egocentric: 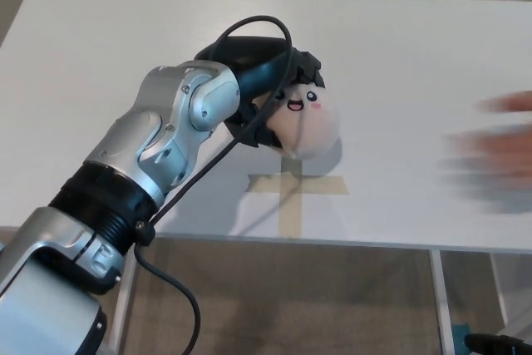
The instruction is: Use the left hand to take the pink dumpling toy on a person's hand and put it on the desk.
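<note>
The pink dumpling toy [306, 122], pale pink with a small smiling face, hangs above the white desk [399, 47] in my left hand [264, 81]. The black fingers of that hand wrap its left and top sides, so the hand is shut on it. My silver left forearm [166, 147] reaches in from the lower left. A person's hand [495, 160] shows only as a blur at the right edge, well apart from the toy. My right hand does not show.
A cross of beige tape [295, 193] lies on the desk just below the toy. The desk's front edge [349, 245] runs across the lower part of the picture, with floor beneath it.
</note>
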